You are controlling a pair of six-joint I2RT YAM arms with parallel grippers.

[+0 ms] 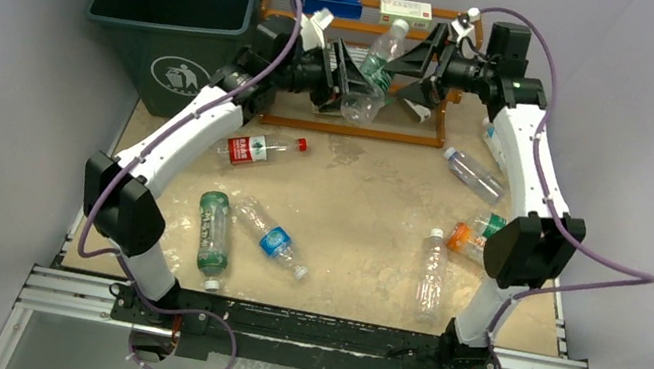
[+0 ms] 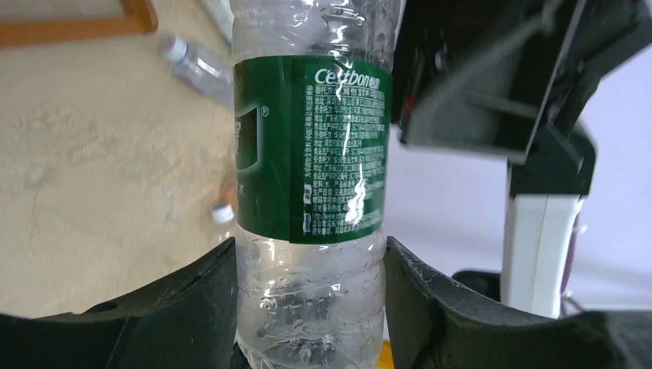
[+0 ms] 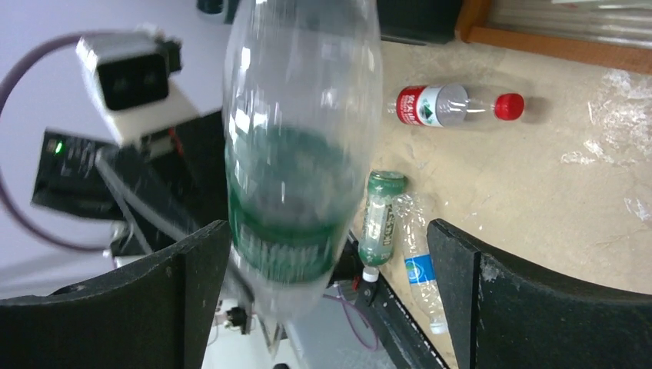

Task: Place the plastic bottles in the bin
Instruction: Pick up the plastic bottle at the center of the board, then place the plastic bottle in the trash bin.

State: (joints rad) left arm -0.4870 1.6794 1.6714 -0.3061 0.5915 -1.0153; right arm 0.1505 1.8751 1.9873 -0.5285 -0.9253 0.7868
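Reaching far forward — left gripper [image 2: 309, 265] pinches bottle [image 2: 311, 146], right gripper [image 3: 330, 257] spread.

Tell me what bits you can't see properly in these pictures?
- Bin floor: top view, too dark to tell what lies inside.
- Green-label bottle: left wrist view, both ends run off the frame; right wrist view, label blurred.
- Orange bottle: top view, partly behind the right arm.
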